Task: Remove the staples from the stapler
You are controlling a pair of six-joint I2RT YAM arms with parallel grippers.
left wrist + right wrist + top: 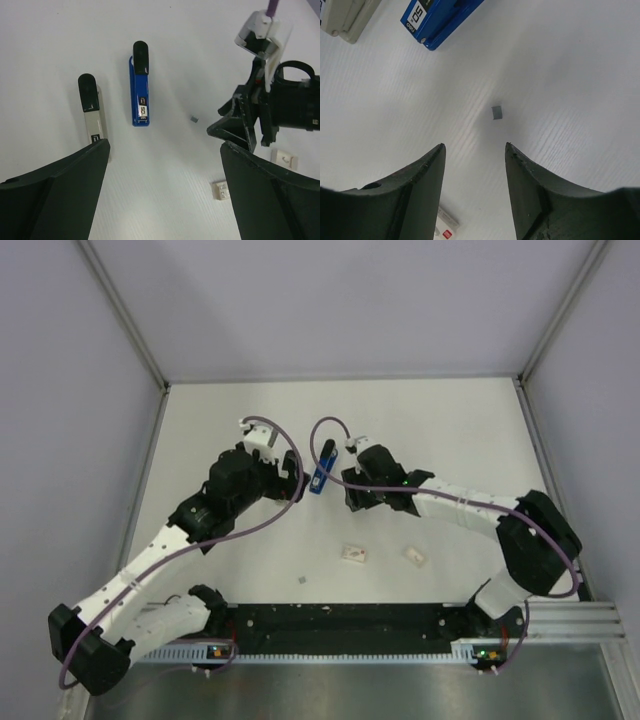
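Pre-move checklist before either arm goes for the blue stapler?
1. Left gripper open and empty: ok.
2. Right gripper open and empty: ok.
3. Blue stapler lying free, nothing gripping it: ok.
4. Beige stapler beside it but apart, not touching: ok.
5. Staples already out of the blue stapler: cannot tell.
6. Small grey piece ahead of the right fingers is a staple strip: cannot tell.

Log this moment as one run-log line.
left claw: open, empty | right claw: open, empty, small grey piece just ahead | stapler: lying free beside beige stapler
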